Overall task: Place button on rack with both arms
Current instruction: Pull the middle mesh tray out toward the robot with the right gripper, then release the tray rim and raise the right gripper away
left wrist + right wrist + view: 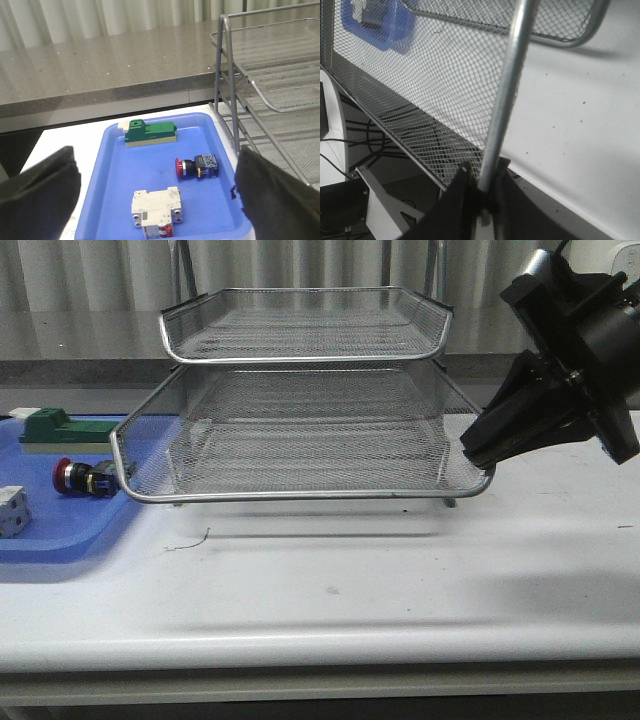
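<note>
The button (75, 477) (196, 167), with its red head and black and blue body, lies on its side in the blue tray (60, 540), just left of the rack (300, 358). The rack's middle mesh tray (300, 496) is slid out toward the front. My right gripper (470, 452) (487, 185) is shut on that tray's rim tube (507, 95) at its front right corner. My left gripper (156, 160) hangs above the blue tray (115, 165) with its fingers (45, 190) wide apart and nothing between them. It does not show in the front view.
A green block (45, 425) (150, 132) and a white cube-like part (12, 510) (156, 206) share the blue tray with the button. A grey counter (80, 335) runs behind the table. The white tabletop (330, 580) stretches from the rack to the front edge.
</note>
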`<move>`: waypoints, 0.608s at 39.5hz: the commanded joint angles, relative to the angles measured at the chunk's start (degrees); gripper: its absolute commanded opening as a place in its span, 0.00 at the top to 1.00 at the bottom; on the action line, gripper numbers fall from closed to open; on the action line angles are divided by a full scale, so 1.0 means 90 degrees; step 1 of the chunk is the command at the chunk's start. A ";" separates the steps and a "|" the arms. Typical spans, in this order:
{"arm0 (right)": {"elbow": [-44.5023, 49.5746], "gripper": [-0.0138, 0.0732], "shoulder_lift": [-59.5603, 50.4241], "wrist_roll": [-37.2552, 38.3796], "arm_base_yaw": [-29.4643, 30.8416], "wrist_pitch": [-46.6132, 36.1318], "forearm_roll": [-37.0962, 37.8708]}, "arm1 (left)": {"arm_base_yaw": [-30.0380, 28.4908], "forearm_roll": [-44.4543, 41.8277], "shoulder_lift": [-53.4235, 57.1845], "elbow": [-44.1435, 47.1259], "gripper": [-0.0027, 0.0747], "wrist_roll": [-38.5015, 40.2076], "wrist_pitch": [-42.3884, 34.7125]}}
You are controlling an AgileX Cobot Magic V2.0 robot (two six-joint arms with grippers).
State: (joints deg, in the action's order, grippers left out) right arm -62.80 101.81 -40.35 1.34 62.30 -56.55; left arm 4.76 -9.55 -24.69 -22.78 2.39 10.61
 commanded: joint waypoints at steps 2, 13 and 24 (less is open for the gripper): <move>-0.0031 0.86 -0.0333 -0.0022 0.0039 0.1083 0.0702 | 0.0056 -0.0004 -0.0069 -0.0215 0.19 0.0013 -0.0504; -0.0031 0.69 -0.0333 -0.0017 0.0039 0.1273 0.0702 | 0.0056 -0.0004 -0.0069 -0.0215 0.19 0.0013 -0.0504; -0.0031 0.42 -0.0391 -0.0017 0.0039 0.1337 0.0592 | 0.0056 -0.0004 -0.0069 -0.0215 0.19 0.0013 -0.0504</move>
State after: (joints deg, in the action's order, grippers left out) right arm -62.04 101.50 -39.82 1.45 67.51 -48.71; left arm 4.76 -9.55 -24.69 -22.78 2.39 10.61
